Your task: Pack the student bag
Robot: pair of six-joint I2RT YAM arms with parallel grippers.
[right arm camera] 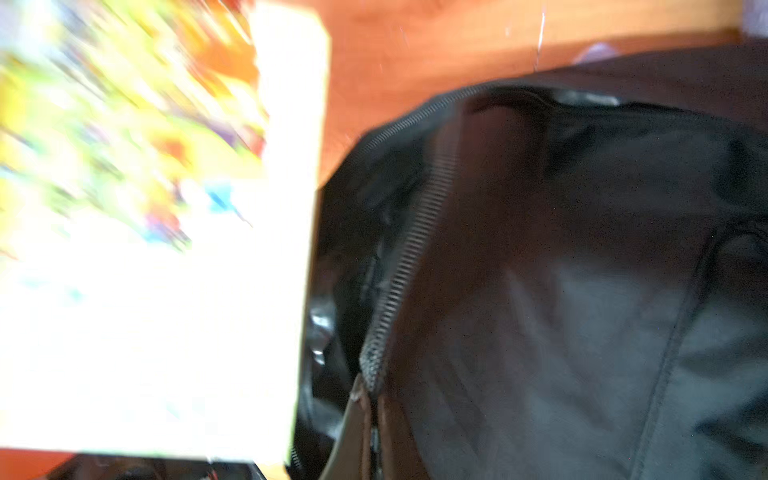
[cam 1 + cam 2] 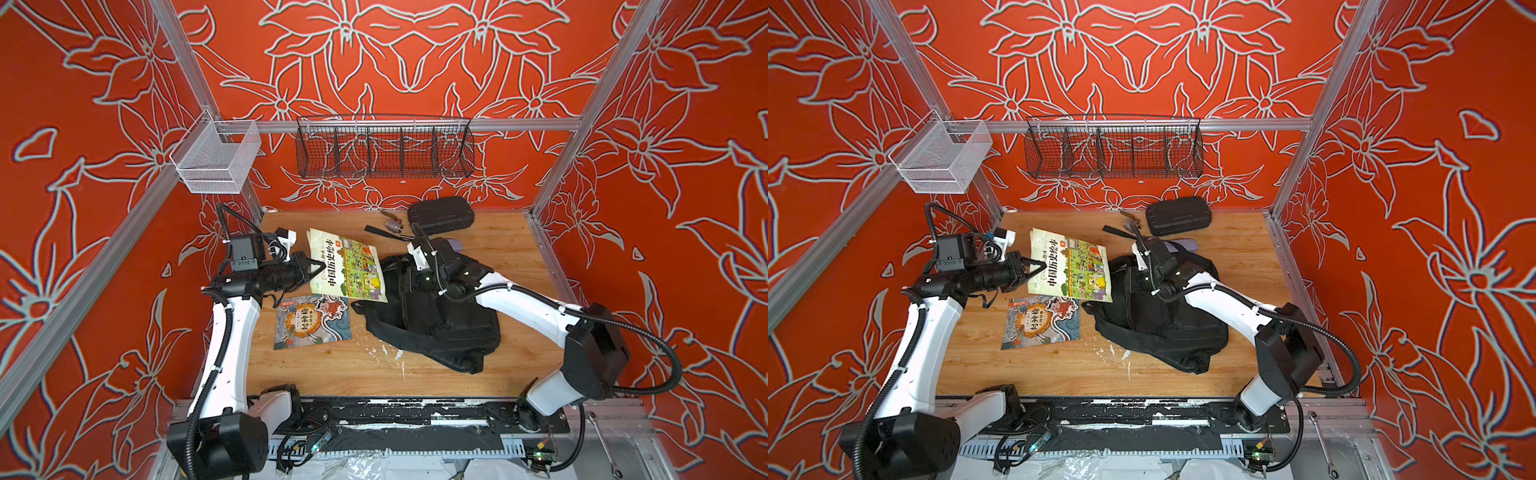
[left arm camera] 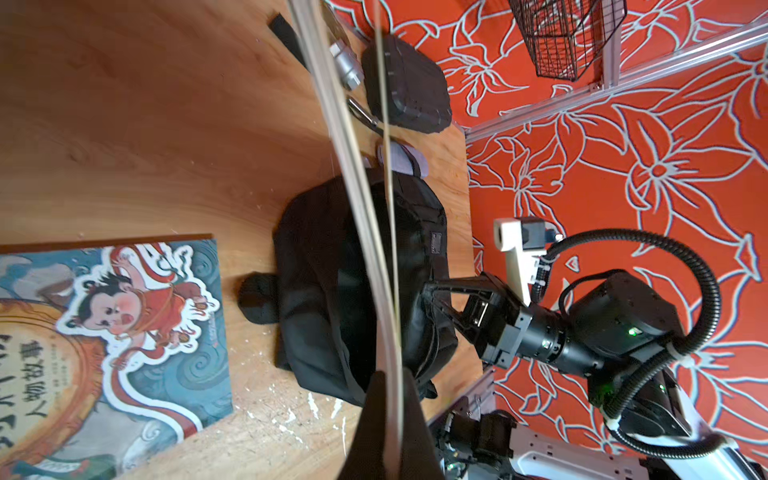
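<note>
The history picture book (image 2: 347, 268) is titled 中国历史绘本. The second book (image 2: 311, 322), flat on the counter (image 2: 519, 249), reads 封神榜 and 人物故事. The left arm reaches in level, and the left claw (image 2: 319, 268) is clenched on the history picture book's edge, holding it tilted above the counter. The student bag (image 2: 449, 332) lies on the counter's right half. The right arm bends down over it, and the right claw (image 3: 430, 291) is clenched on its zipper edge.

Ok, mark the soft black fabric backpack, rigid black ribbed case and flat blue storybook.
soft black fabric backpack (image 2: 436, 332), in a top view, middle fabric.
rigid black ribbed case (image 2: 440, 215), in a top view, lid centre.
flat blue storybook (image 2: 311, 322), in a top view, cover centre.
</note>
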